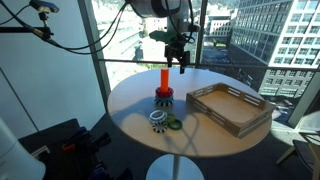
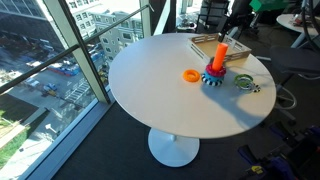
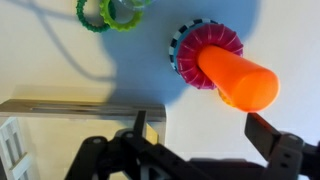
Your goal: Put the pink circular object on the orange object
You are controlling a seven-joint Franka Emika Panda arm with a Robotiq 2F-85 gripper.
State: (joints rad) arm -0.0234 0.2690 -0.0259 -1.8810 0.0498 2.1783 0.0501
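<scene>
The orange peg point(image 1: 163, 80) stands upright on its dark gear-like base point(image 3: 179, 58) on the round white table; it also shows in an exterior view point(image 2: 221, 55) and in the wrist view point(image 3: 236, 78). The pink ring point(image 3: 214, 41) lies around the foot of the peg, on the base, and it shows in both exterior views point(image 1: 163, 94) point(image 2: 214, 71). My gripper point(image 1: 181, 63) hangs open and empty above and just beside the peg's top. In the wrist view my fingers point(image 3: 200, 128) are spread, with bare table between them and the peg's tip near one finger.
A white toothed ring point(image 1: 158, 120) and a green ring point(image 1: 174, 124) lie near the table's edge, away from the peg. An orange ring point(image 2: 190, 75) lies flat beside the base. A wooden tray point(image 1: 231, 108) stands close to the peg. Floor-to-ceiling windows stand on one side of the table point(image 1: 130, 100).
</scene>
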